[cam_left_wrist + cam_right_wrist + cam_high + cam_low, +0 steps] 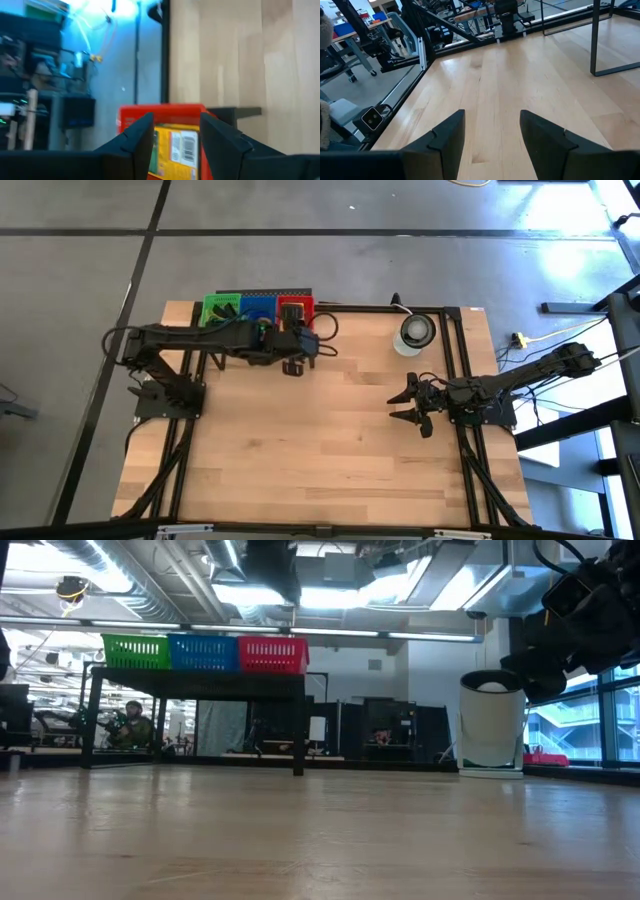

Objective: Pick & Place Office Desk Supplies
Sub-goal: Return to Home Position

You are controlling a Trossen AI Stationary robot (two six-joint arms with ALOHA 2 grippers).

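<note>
A yellow-orange packet (176, 150) with a barcode lies in the red basket (162, 112), which stands on the black rack (200, 680) beside the blue basket (258, 307) and the green basket (220, 308) at the table's far edge. My left gripper (176, 137) hovers above the red basket (296, 308), open, with the packet showing past its fingertips. My left gripper (305, 340) points down and toward the table's right side. My right gripper (410, 408) waits open low over the table's right half, nothing between its fingers (491, 135). Other items show in the green and blue baskets.
A round white and grey object (416, 332) stands at the far right of the table (320, 440). The rack's legs (298, 725) stand on the wood near the far edge. A person (130, 725) sits in the room behind.
</note>
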